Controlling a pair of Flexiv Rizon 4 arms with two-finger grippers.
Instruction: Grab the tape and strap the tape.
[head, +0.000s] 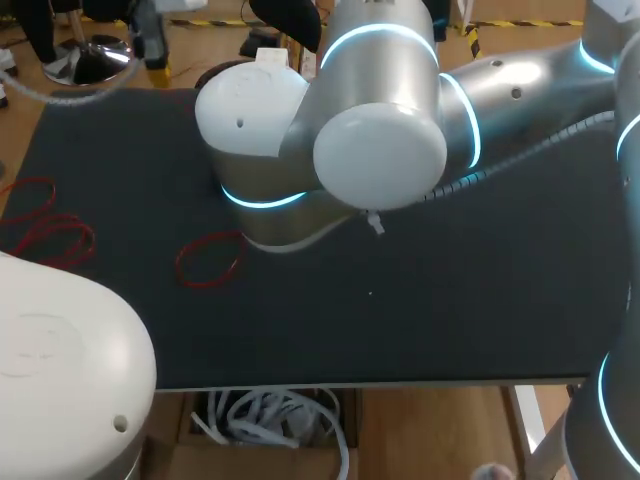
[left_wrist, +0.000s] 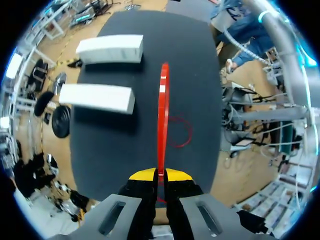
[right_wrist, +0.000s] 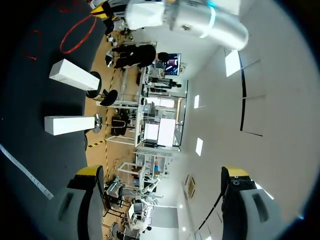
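- Left gripper (left_wrist: 160, 175): its 2 yellow tips are pressed together on a thin red band (left_wrist: 163, 115).
- Right gripper (right_wrist: 162, 175): its 2 fingers stand wide apart.
- Right arm (head: 380, 140): comes in from the right and reaches past the middle.
- Left arm (head: 60, 360): sits at the near left.

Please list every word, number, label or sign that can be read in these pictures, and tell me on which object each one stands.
There is no text to read on any of them.
The white rectangular blocks show plain faces.
The thin red rubber band held in the left gripper bears no print.
The red loops lying on the black table bear none, and the table itself has no marking.
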